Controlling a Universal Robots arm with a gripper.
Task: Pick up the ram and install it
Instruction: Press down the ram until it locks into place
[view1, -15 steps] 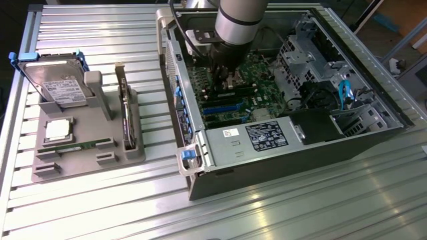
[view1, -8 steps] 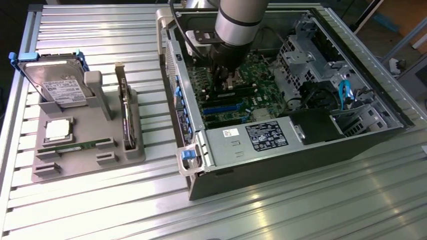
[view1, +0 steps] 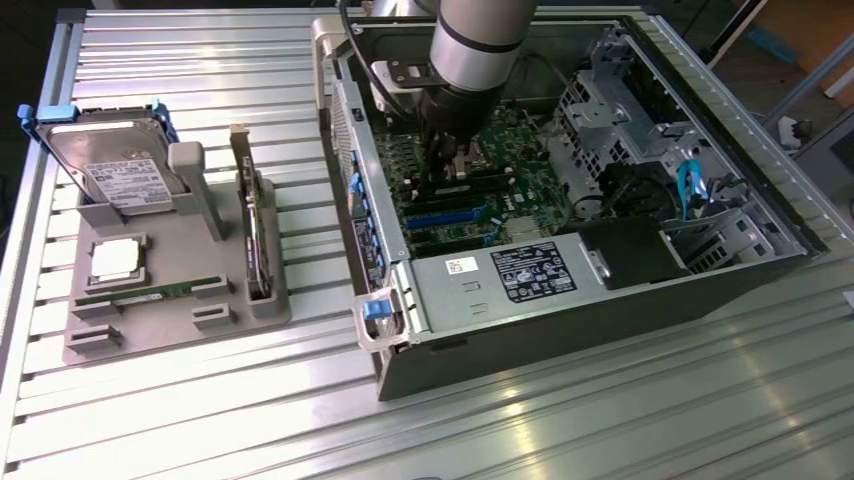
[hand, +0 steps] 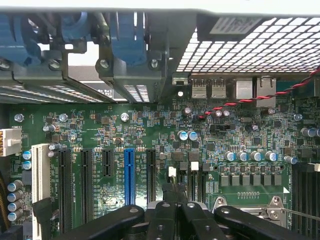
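You have the open computer case (view1: 694, 150) on the exterior view's right, lying on the table (view1: 601, 400). The gripper (view1: 454, 160) is down inside it, over the motherboard (view1: 494, 200). The tray (view1: 174, 320) sits on the exterior view's left, apart from the case. On it lie the hard drive (view1: 120, 175), the processor chip (view1: 118, 258) and the ram (view1: 140, 295).

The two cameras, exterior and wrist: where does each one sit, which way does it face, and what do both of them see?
Exterior view: high above the table, looking down on the open computer case and the grey parts tray; the arm and its gripper reach into the case.
Wrist view: on the wrist, facing the motherboard; the gripper is shut.
Shared: the motherboard, its blue slot and the gripper.
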